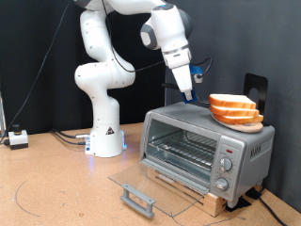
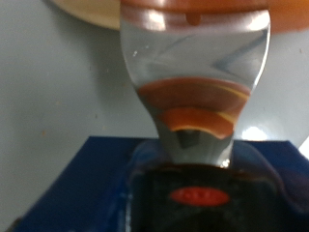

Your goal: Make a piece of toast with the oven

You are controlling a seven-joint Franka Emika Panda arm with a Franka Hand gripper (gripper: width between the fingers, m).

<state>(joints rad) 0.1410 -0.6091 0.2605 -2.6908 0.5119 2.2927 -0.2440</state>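
The silver oven (image 1: pixel 202 141) stands at the exterior view's right on a wooden base. Its glass door (image 1: pixel 141 184) is open and lies flat in front, grey bar handle (image 1: pixel 138 199) at the near edge, and the wire rack (image 1: pixel 183 149) shows inside. A stack of bread slices (image 1: pixel 234 107) sits on a wooden plate on the oven's top. My gripper (image 1: pixel 188 92) hangs just above the oven's top, beside the bread on its left, fingers half open and holding something. In the wrist view the held thing (image 2: pixel 193 39) shows as shiny metal reflecting the bread, with the bread's edge (image 2: pixel 92 10) beyond.
The arm's white base (image 1: pixel 105 137) stands left of the oven with cables running to a small box (image 1: pixel 17 138) at the table's left. A black object (image 1: pixel 255 89) stands behind the bread. The knobs (image 1: pixel 224 166) are on the oven's right panel.
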